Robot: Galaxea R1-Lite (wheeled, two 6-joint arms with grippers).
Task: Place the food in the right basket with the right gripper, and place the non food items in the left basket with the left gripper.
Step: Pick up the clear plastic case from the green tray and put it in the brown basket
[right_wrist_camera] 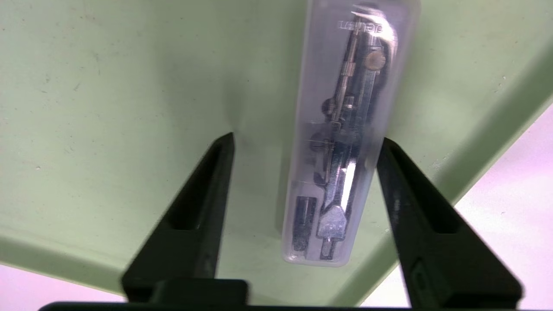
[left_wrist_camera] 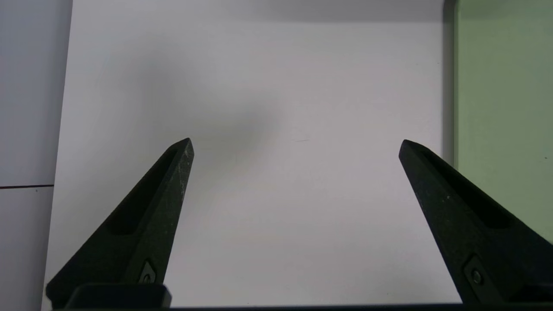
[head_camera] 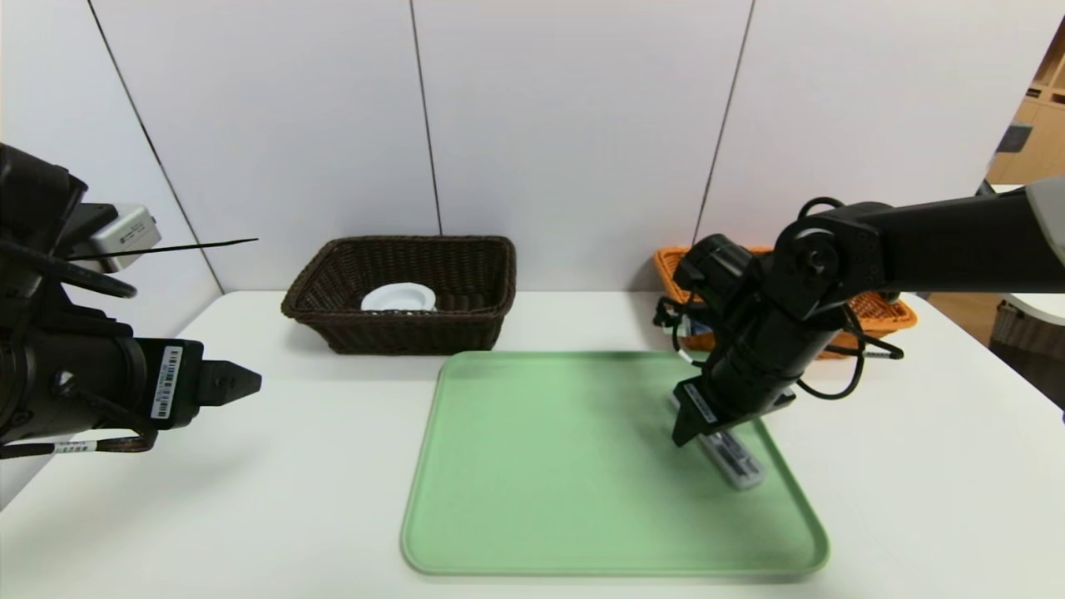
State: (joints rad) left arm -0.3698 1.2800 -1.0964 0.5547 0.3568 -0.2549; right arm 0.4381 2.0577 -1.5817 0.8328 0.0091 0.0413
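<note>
On the white bench (head_camera: 250,499), the green tray (head_camera: 541,499) holds a clear compass case (right_wrist_camera: 341,142) near its right edge. The right tool (right_wrist_camera: 304,142) straddles the case, jaws apart, one finger touching its side; the left tool (left_wrist_camera: 296,144) is parked wide apart at the left. Grasping seems underway, yet this non-food belongs in the far-left brown basket (head_camera: 399,333), not the orange basket (head_camera: 882,312).

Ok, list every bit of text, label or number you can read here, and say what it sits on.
Compass case: embossed brand at one end, mirrored, too faint to read.
Left arm barcode sticker: digits too small to read.
Right end effector barcode label: too small to read.
Arm cable tags and the grey box's label at left: too small to read.
</note>
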